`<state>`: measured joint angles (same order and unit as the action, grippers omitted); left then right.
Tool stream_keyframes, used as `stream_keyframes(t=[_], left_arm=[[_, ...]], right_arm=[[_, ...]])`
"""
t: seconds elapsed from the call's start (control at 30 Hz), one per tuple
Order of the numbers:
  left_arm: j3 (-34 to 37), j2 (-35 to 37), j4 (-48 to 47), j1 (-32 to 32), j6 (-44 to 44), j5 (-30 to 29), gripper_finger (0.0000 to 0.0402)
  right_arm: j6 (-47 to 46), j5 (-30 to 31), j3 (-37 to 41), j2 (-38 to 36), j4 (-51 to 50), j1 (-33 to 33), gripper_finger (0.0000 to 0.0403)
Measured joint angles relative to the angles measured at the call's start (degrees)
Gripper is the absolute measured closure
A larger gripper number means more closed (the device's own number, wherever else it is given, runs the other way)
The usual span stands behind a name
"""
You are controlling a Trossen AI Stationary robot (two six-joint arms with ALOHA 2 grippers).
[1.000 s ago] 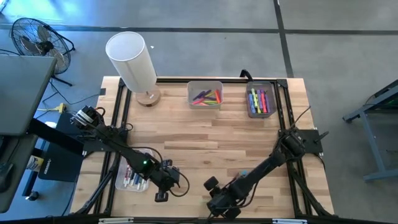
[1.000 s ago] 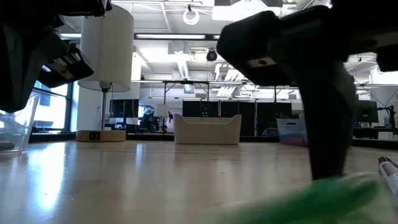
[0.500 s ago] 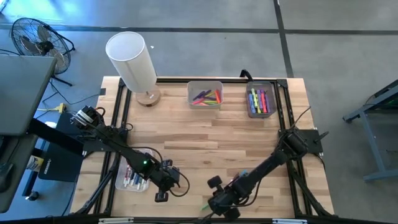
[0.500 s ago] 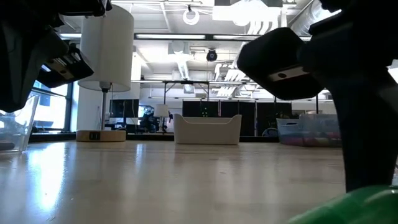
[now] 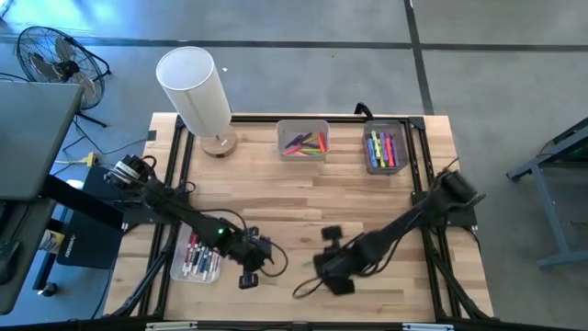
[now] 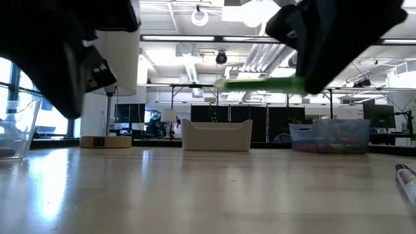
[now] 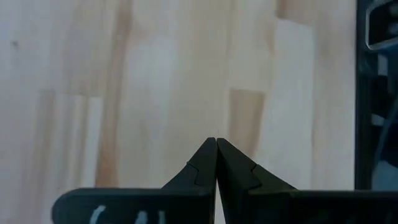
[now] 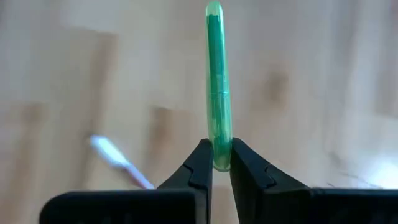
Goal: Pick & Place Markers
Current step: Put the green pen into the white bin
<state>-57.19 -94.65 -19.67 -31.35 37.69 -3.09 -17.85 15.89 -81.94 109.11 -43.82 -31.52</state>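
Observation:
A green marker [image 8: 217,87] hangs above the near middle of the table, and my right gripper [image 8: 219,163] is shut on it. The high view shows the green marker [image 5: 304,286] as a thin line running from my right gripper [image 5: 321,273] toward the left. To its left, my left gripper [image 5: 250,279] is shut on nothing, its tips [image 7: 216,140] above bare wood. More markers lie in a clear bin [image 5: 195,259] at the near left. Another marker [image 8: 117,157] lies on the wood, blurred. My right gripper pinches the green marker's one end [image 8: 219,160] between its two fingertips. The fingers slant down from the table's right, and the marker runs on ahead of them rather than across them. It hangs about level in the low view [image 6: 260,84], clear of the table.
Two clear bins with markers stand at the far edge, one in the middle [image 5: 303,140] and one to the right [image 5: 384,147]. A white lamp [image 5: 195,87] stands at the far left. A loose marker [image 6: 406,183] lies near the front right. Bare wood spans the middle.
My right gripper has taken hold of the green marker, which lay on the table near the front edge. It has lifted the marker clear, moving up and toward the far edge, and its wrist has rolled. My left gripper has shifted slightly toward the right, still shut.

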Motion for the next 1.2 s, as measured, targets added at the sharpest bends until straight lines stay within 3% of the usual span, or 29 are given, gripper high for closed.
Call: stream_keyframes(t=[0.33,0.43,0.57,0.7,0.87,1.03,1.2], left_arm=[[-0.03,0.00,0.27,6.20,0.08,1.52,0.0401],[-0.70,-0.02,0.24,8.96,0.10,0.14,0.0401],[-2.64,-0.02,0.31,13.37,0.07,-0.28,0.0401],[-4.53,-0.02,0.48,17.22,-0.22,-1.09,0.0401],[-5.51,-0.02,1.11,20.32,-2.85,-2.08,0.0401],[-5.57,-0.02,4.48,22.04,-4.48,-3.33,0.0401],[-5.57,-0.02,5.43,21.99,-4.03,-6.25,0.0401]], right_arm=[[-24.79,4.88,29.20,-30.80,9.30,6.94,0.0378],[-24.39,6.26,34.53,-38.05,13.32,12.01,0.0378],[-14.43,2.67,35.65,-42.51,18.12,22.47,0.0378],[-1.87,-3.69,30.72,-39.33,18.39,33.95,0.0378],[10.88,-6.89,20.14,-28.68,18.60,45.67,0.0378],[17.49,-10.07,8.49,-14.55,17.49,53.75,0.0378],[20.36,-10.42,-1.59,-1.40,9.67,58.86,0.0370]])
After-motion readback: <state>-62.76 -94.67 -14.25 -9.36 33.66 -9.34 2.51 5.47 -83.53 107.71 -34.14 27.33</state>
